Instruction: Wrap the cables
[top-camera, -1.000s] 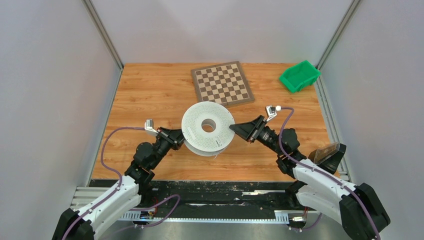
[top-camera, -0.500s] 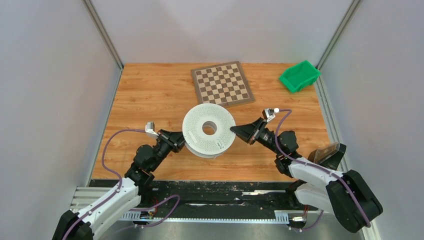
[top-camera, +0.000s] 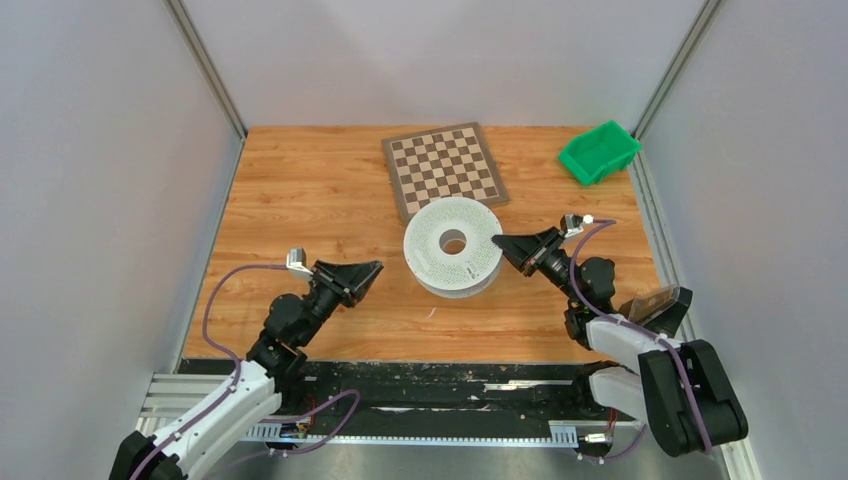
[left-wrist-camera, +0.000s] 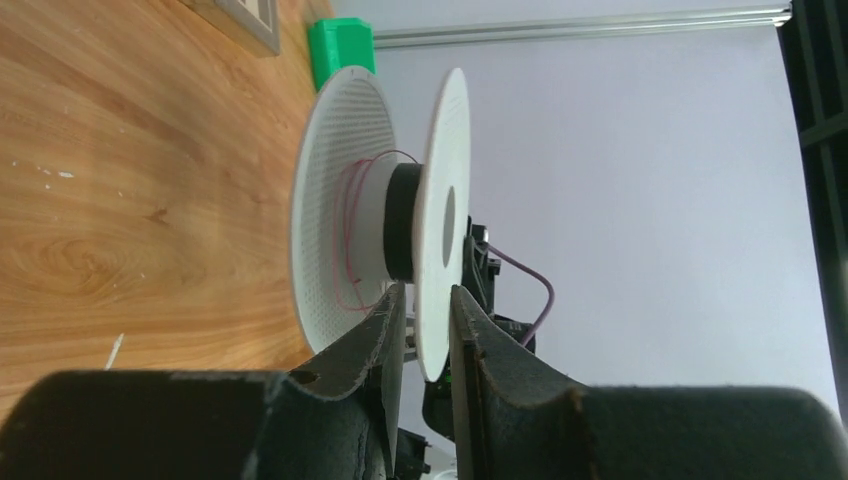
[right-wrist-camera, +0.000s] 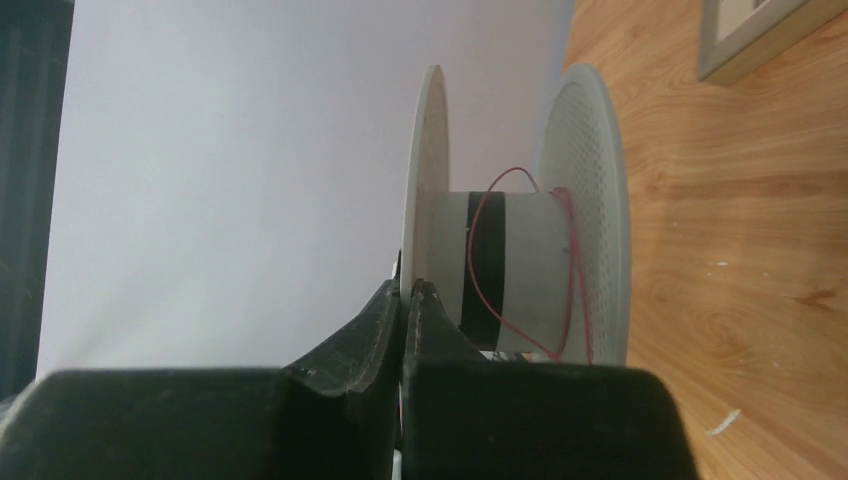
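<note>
A white spool with perforated flanges is held level above the wooden table, right of the middle. A thin red cable is wound loosely round its grey and black hub; it also shows in the left wrist view. My right gripper is shut on the rim of the spool's upper flange, and its fingertips pinch that rim. My left gripper is open and empty, a short gap left of the spool. In the left wrist view the spool stands beyond my spread left gripper.
A chessboard lies just behind the spool. A green bin sits at the far right corner. A small white scrap lies on the table in front of the spool. Grey walls close in both sides.
The spool has moved right and toward the chessboard, held by my right gripper. My left gripper has let go of it, opened, and now stands apart to its left.
</note>
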